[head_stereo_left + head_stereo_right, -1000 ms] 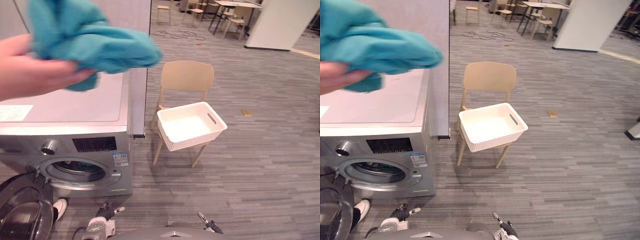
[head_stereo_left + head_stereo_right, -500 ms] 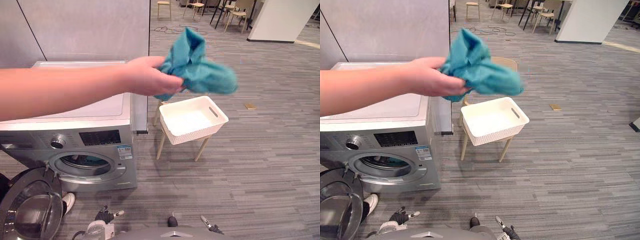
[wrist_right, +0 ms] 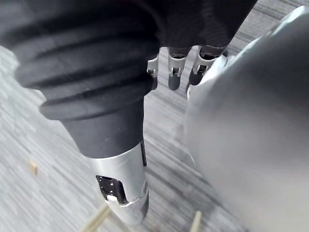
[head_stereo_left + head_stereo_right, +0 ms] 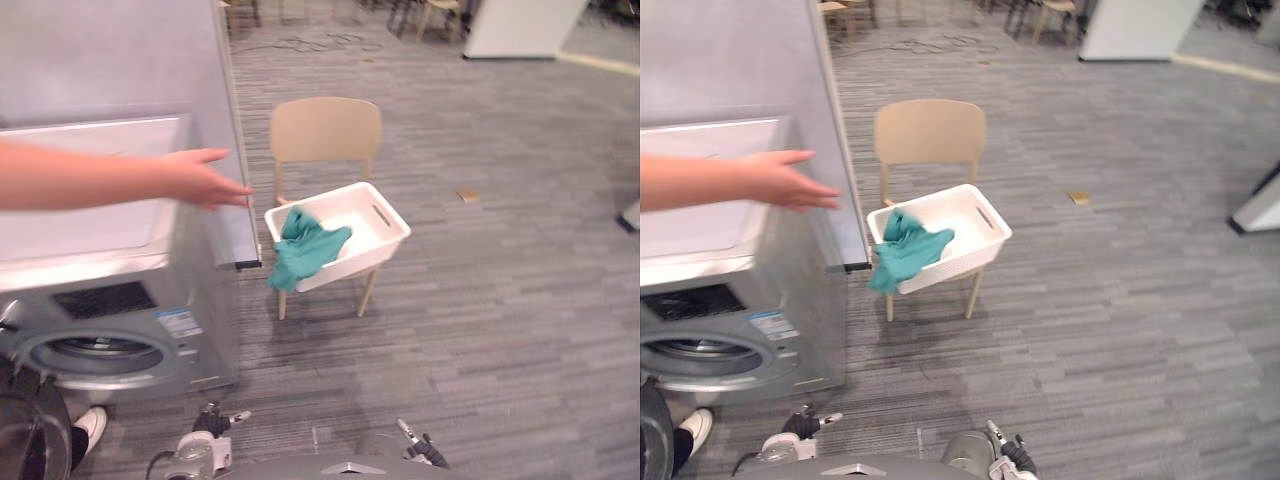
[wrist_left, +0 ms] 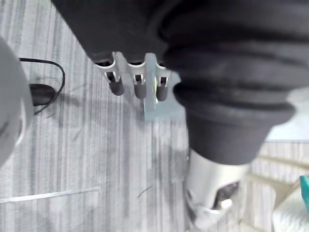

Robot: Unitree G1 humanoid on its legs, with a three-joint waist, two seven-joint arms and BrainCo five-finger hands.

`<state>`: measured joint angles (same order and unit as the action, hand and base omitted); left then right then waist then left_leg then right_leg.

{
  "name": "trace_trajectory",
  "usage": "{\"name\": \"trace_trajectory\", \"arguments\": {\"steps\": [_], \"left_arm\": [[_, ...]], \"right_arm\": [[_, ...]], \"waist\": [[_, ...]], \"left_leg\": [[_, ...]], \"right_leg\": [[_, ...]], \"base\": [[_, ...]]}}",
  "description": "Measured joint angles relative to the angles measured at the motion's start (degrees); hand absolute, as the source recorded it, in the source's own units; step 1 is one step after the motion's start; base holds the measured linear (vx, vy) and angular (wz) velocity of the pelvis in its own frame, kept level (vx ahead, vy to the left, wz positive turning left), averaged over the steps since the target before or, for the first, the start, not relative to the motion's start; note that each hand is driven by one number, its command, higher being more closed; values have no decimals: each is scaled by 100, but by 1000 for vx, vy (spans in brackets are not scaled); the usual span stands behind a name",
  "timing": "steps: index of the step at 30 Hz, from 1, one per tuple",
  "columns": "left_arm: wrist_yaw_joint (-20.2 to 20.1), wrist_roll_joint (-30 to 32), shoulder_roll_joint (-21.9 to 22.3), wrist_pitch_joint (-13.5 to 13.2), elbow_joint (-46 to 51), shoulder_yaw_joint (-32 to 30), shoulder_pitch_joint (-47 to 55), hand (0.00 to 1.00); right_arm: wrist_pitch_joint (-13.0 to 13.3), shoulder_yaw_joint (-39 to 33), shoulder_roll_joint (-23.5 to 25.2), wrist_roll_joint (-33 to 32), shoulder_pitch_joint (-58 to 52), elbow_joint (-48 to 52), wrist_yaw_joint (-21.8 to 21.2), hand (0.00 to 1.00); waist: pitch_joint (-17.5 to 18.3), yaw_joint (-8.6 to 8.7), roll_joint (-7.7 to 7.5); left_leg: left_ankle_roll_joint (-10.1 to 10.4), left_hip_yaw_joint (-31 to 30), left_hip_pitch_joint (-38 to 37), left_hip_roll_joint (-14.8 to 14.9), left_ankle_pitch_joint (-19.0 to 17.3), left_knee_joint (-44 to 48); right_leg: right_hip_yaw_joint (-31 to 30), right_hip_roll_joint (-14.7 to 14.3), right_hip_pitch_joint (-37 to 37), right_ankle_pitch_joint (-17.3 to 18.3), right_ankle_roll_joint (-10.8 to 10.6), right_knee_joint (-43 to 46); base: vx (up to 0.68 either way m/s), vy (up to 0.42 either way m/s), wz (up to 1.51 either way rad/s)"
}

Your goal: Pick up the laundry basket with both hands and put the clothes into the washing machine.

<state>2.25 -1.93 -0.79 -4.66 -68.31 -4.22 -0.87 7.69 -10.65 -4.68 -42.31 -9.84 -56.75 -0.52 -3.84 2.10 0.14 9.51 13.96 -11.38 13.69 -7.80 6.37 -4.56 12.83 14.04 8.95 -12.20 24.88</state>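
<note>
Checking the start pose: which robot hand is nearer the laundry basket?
Right, marginally. Both hang low, well short of the laundry basket: right robot hand slightly to its right, left robot hand farther to its left.

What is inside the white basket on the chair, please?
One teal cloth lies in the white basket, partly hanging over its rim. The rest of the inside looks bare. Anything under the cloth is covered.

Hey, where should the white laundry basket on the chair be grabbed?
Grip the basket by its two short ends, coming in from left and right. The right end wall has a handle slot; the teal cloth drapes over the left end.
</note>
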Motion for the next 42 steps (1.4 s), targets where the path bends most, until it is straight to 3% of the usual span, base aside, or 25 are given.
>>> {"name": "trace_trajectory", "arguments": {"steps": [2, 3, 5, 7, 8, 9, 11, 12, 15, 16, 17, 18, 20, 23, 25, 28, 29, 30, 31, 34, 37, 38, 40, 41, 42], "left_arm": [[-9, 3, 76, -9, -28, -44, 10, 0], [-5, 3, 66, -3, -39, -200, 82, 0], [11, -80, -16, 9, -17, -485, 175, 0], [9, -256, -136, 12, 25, -681, 214, 0], [21, -312, -222, 14, 27, -841, 260, 0], [35, -322, -230, -18, 41, -934, 264, 0], [67, -333, -127, -62, 161, -975, 314, 0], [63, -357, -60, -76, 234, -960, 355, 0], [59, -423, -43, -121, 272, -947, 425, 0], [60, -421, -34, -118, 312, -991, 452, 0], [47, -394, 108, -80, 405, -1095, 468, 0], [14, -407, 192, -64, 435, -1197, 449, 0], [2, -341, 159, -56, 609, -1473, 432, 0], [9, -339, 392, 11, 596, -1833, 516, 0], [10, -342, 413, 10, 610, -1870, 531, 0], [4, -345, 322, 10, 650, -1802, 507, 0], [4, -350, 236, 8, 650, -1792, 499, 0], [22, -357, 67, 22, 646, -1674, 490, 0], [51, -357, -32, 37, 642, -1476, 483, 0], [88, -419, -69, 36, 641, -1011, 337, 0], [104, -488, 17, 29, 619, -671, 184, 0], [109, -539, 88, 20, 611, -635, 177, 0], [106, -578, 135, -13, 583, -571, 165, 0], [108, -575, 209, -33, 486, -573, 123, 0], [75, -570, 413, -38, 387, -571, 103, 0]], "right_arm": [[-79, 20, -194, 1, -1, -349, -2, 0], [-92, 95, -272, 2, 5, -501, -14, 0], [-135, 70, -177, 3, -22, -624, -28, 0], [-144, 14, -116, 46, -64, -787, -34, 0], [-141, -141, -55, 151, -145, -778, -33, 0], [-128, -198, -35, 177, -159, -771, -27, 0], [-37, -310, -233, 178, -224, -777, -16, 0], [-24, -309, -349, 196, -222, -771, -18, 0], [-55, -303, -284, 222, -321, -727, -19, 0], [-56, -292, -249, 222, -339, -671, -22, 0], [-59, -225, -259, 221, -351, -454, -19, 0], [-68, -139, -191, 222, -222, -412, -9, 0], [-65, -127, -47, 220, -196, -178, -24, 0], [-9, -110, -57, 222, -100, 205, -22, 0], [12, 105, -54, 240, 4, 220, -27, 0], [-16, 168, 77, 235, -170, 260, -34, 0], [-38, 173, 137, 240, -218, 353, -39, 0], [-46, 143, 271, 284, -375, 551, -57, 0], [-47, 133, 310, 378, -467, 642, -58, 0], [-46, 96, 293, 442, -548, 635, -57, 0], [-45, 31, 304, 440, -532, 631, -58, 0], [-38, -42, 308, 436, -532, 636, -55, 0], [-39, -87, 339, 434, -545, 632, -50, 0], [-47, -186, 364, 384, -585, 578, -56, 0], [-36, -297, 257, 379, -567, 572, -20, 0]], "waist": [[41, -27, 86], [101, -18, 174], [107, 60, 177], [83, 119, 112], [29, 121, -60], [36, 92, -84], [-51, -26, 61], [-110, -28, 157], [-151, -108, 249], [-151, -110, 260], [-133, -55, 497], [-212, -137, 470], [-299, -201, 207], [-268, -233, 397], [-143, -291, 328], [81, -381, 11], [129, -401, -83], [52, -332, -341], [69, -247, -422], [128, -173, -357], [66, -168, -348], [43, -140, -266], [42, -122, -264], [49, -87, -185], [31, -88, 4]], "left_leg": [[209, 25, -153, 125, 464, 48], [268, -34, -103, 369, 496, 364], [217, -303, 251, 763, 614, 1194], [-650, -444, 746, 1023, 1167, 2102], [-1491, -388, 973, 1188, 1725, 2602], [-1765, -366, 1070, 1257, 1820, 2862], [-1213, -458, 1393, 839, 832, 3820], [-997, -395, 1594, 269, 202, 3970], [-953, -128, 1581, -254, -333, 3247], [-836, -137, 1469, -311, -458, 2981], [-479, -187, 1292, -376, -944, 1793], [-448, -70, 1320, -456, -922, 1697], [-508, 27, 1272, -790, -801, 1595], [-702, 38, 1109, -807, -847, 1572], [-735, 178, 997, -881, -865, 1412], [-839, 170, 759, -1203, -839, 944], [-849, 187, 672, -1319, -834, 843], [-895, 134, 545, -1431, -856, 868], [-824, -14, 411, -1448, -896, 885], [-787, -352, 252, -1269, -892, 827], [-674, -591, 81, -1172, -805, 581], [-638, -625, -63, -1008, -785, 439], [-576, -644, -181, -839, -775, 297], [-382, -778, -260, -671, -800, 223], [-387, -782, -225, -498, -638, 180]], "right_leg": [[-141, -215, -43, 117, 109, 152], [-160, -467, -63, 196, 250, 210], [-82, -798, -151, 302, 431, 243], [-48, -1013, -282, 333, 635, 176], [-65, -1124, -465, 280, 779, 24], [-88, -1196, -541, 248, 886, -51], [-350, -1359, -692, 153, 1100, -201], [-488, -1381, -761, 115, 1161, -285], [-511, -1422, -871, 104, 1176, -413], [-527, -1435, -834, 103, 1171, -412], [-440, -1580, -616, 89, 1132, -403], [-408, -1486, -357, 126, 1077, 39], [-271, -1186, -269, 323, 956, 311], [-314, -1177, -606, 215, 835, -63], [-422, -1091, -602, 262, 778, -62], [-447, -832, -453, 474, 635, 357], [-476, -781, -142, 556, 636, 1117], [-583, -753, 420, 331, 621, 2496], [-505, -714, 599, -12, 621, 3068], [-214, -705, 807, -400, 651, 3649], [-246, -506, 861, 407, 836, 3193], [-292, -513, 770, 537, 861, 2536], [-432, -501, 451, 289, 762, 866], [-295, -561, 287, -158, 399, 509], [-190, -734, 221, -91, 504, 453]], "base": [[-1, -362, -51], [-11, -349, -53], [-30, -325, -23], [-71, -307, -15], [-93, -251, -23], [-88, -227, -48], [-43, -74, -76], [-10, 1, -66], [2, 24, -36], [13, 40, -14], [5, 38, -2], [5, 37, 10], [69, 29, 10], [110, 89, -2], [110, 98, -16], [134, 72, 0], [187, -29, 14], [219, -77, 33], [189, -75, 41], [193, -115, 56], [234, -208, 41], [196, -298, 19], [239, -410, 18], [206, -382, 32], [198, -369, 31]]}}
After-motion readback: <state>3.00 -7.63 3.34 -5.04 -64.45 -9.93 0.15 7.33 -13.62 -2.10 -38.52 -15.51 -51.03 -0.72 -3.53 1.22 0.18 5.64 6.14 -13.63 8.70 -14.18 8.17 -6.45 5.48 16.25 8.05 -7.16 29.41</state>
